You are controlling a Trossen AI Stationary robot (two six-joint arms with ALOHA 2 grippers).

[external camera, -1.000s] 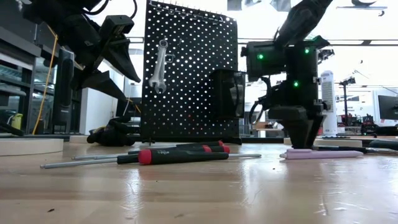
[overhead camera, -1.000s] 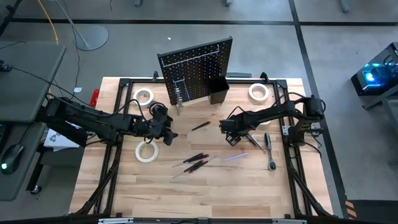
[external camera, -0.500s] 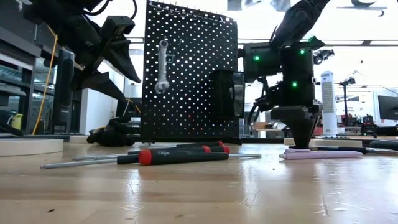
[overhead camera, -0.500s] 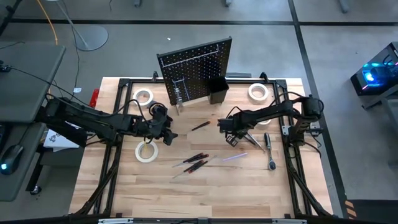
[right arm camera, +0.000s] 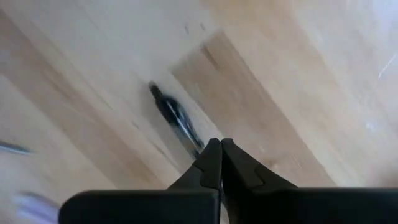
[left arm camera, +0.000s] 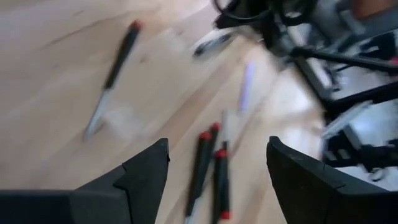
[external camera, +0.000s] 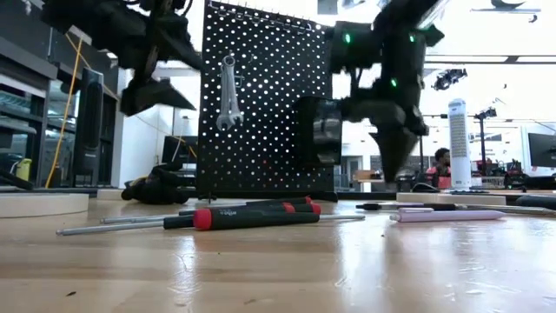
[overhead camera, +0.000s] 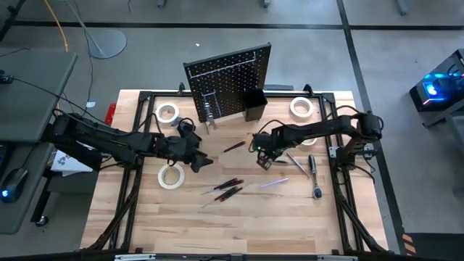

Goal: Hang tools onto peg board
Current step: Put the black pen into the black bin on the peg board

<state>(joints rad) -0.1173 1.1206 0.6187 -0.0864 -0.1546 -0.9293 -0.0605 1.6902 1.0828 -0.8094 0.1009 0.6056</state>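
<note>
Right fingers [right arm camera: 219, 163] pinched shut, empty

A pale wooden bench [overhead camera: 217, 225] stands on grey floor [overhead camera: 362, 14]; a computer mouse [overhead camera: 13, 181] lies left; a person [external camera: 441, 163] sits beyond.

Grey floor [overhead camera: 406, 43], wooden table [overhead camera: 239, 217]
</note>
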